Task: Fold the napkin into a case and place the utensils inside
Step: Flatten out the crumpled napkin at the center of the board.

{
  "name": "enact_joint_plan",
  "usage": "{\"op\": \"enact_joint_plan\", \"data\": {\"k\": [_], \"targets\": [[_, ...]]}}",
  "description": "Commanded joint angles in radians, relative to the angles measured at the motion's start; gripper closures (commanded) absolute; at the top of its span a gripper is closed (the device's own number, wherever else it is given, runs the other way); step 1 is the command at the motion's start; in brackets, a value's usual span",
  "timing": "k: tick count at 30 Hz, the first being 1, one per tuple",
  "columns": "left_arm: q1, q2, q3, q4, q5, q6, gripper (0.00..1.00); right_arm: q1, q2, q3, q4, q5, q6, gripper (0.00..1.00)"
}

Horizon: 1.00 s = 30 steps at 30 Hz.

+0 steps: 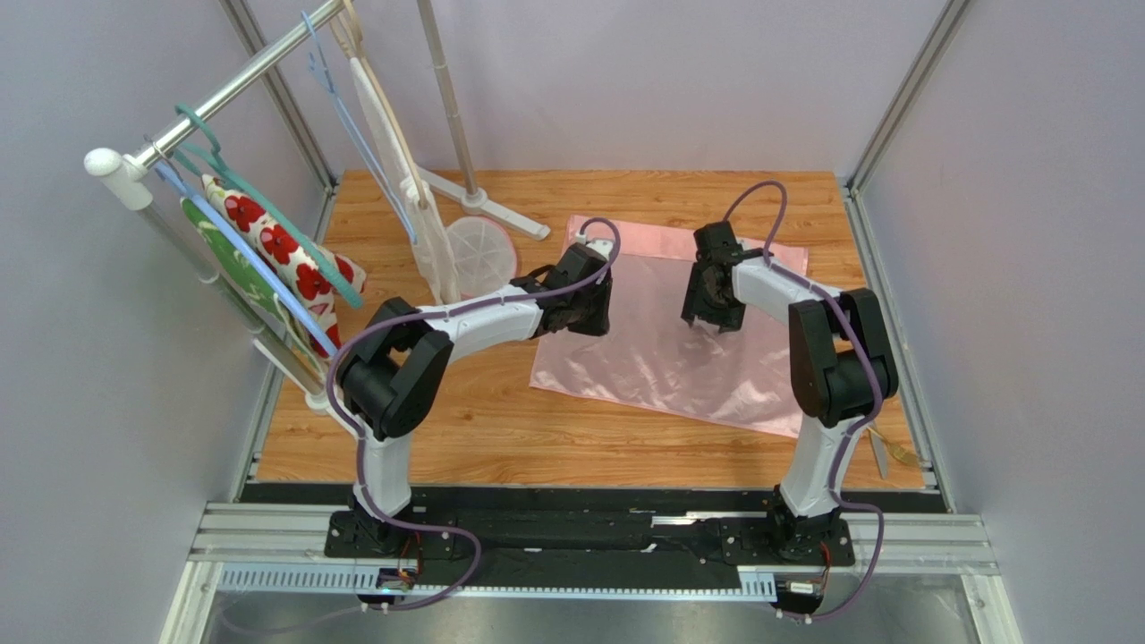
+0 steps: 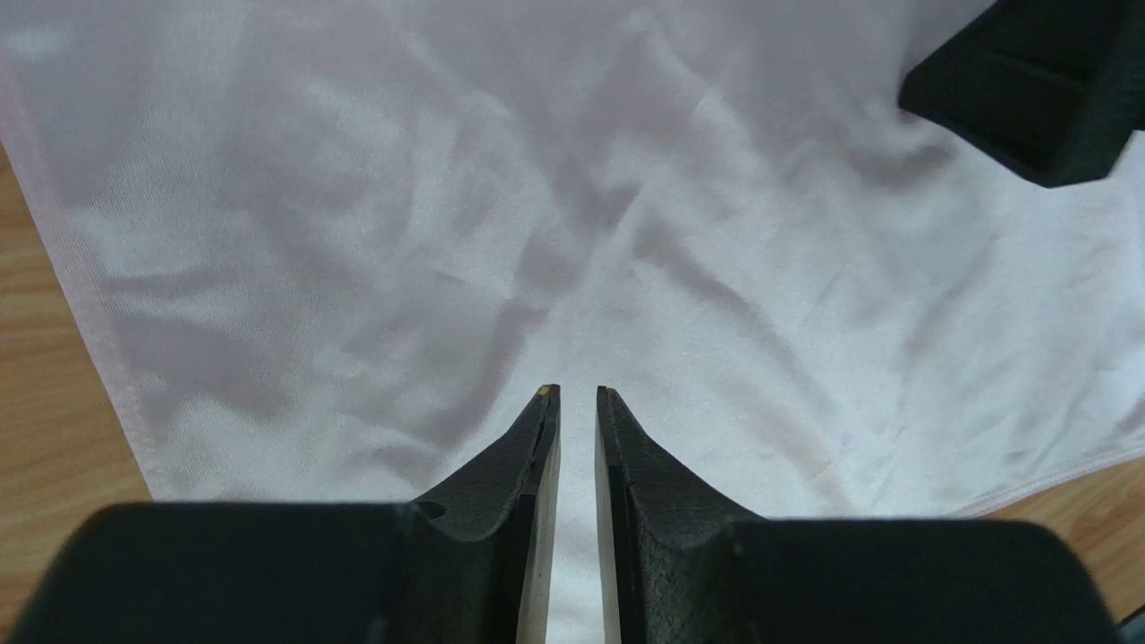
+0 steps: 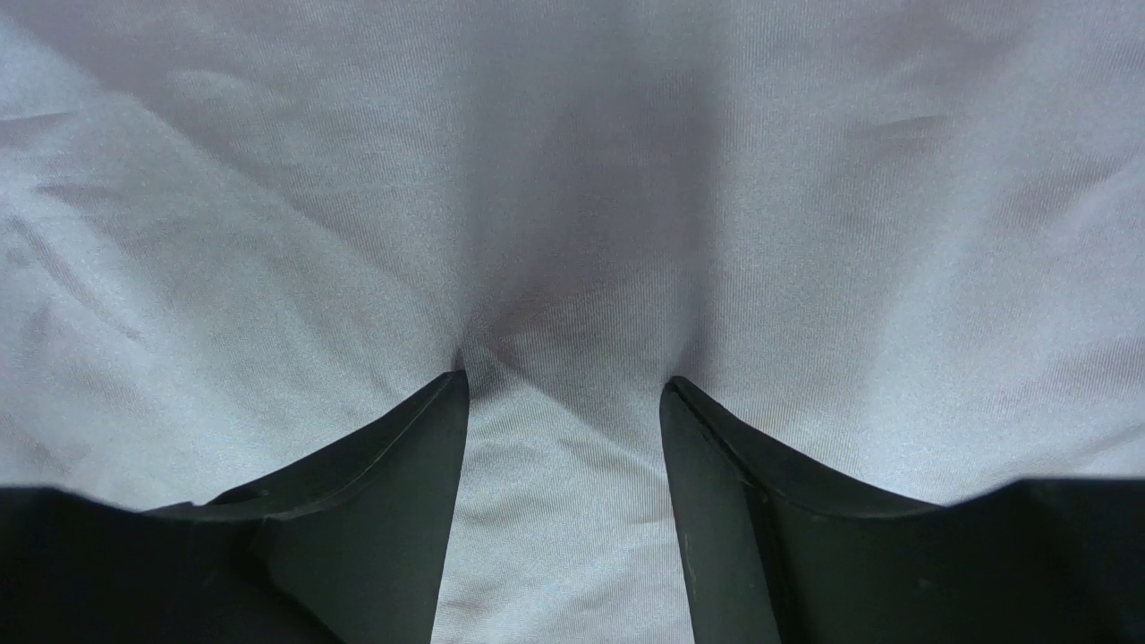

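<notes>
left gripper (image 2: 578, 392): jaws were narrow over the napkin (image 1: 659, 356), couldn't tell if pinching
right gripper (image 3: 565, 380): jaws wide, cloth nearly flat between, probably prepping the fold

Left claw (image 2: 574, 393) narrowly parted, right claw (image 3: 565, 384) wider

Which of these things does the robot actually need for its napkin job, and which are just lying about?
For the job:
- pink napkin, spread flat
- utensils, at the table's near right edge
- left gripper, above the napkin, and right gripper, down on it

Just lying about:
- flowered cloth and green cloth, on the rack
- white stand
</notes>
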Motion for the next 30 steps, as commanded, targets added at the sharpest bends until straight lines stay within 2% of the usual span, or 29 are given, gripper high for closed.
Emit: {"op": "enact_joint_plan", "data": {"k": [1, 7, 11, 14, 17, 21, 24, 29, 30], "targets": [[-0.017, -0.022, -0.098, -0.059, -0.018, -0.071, 0.76, 0.030, -0.101, -0.092, 0.040, 0.044, 0.020, 0.41], [-0.068, -0.067, -0.263, -0.074, -0.001, -0.140, 0.77, 0.076, -0.193, -0.271, 0.048, 0.055, 0.039, 0.41], [-0.140, -0.197, -0.392, -0.067, -0.003, -0.157, 0.78, 0.137, -0.290, -0.388, 0.011, 0.011, 0.051, 0.40], [-0.159, -0.312, -0.423, -0.096, -0.016, -0.138, 0.76, 0.144, -0.420, -0.419, -0.022, 0.017, 0.057, 0.39], [-0.157, -0.342, -0.321, -0.163, -0.026, -0.100, 0.70, 0.145, -0.485, -0.322, -0.042, 0.112, 0.017, 0.36], [-0.151, -0.274, -0.163, -0.161, 0.038, -0.060, 0.67, 0.145, -0.402, -0.160, -0.024, 0.164, -0.055, 0.32], [-0.122, -0.178, -0.075, -0.131, 0.111, -0.078, 0.73, 0.147, -0.278, -0.039, -0.015, 0.132, -0.081, 0.33], [-0.100, -0.106, -0.075, -0.015, 0.093, -0.097, 0.76, 0.145, -0.105, 0.069, 0.019, 0.104, -0.106, 0.33], [-0.100, -0.092, -0.075, -0.010, 0.076, -0.094, 0.79, 0.148, -0.085, 0.096, 0.023, 0.097, -0.112, 0.34]]}}
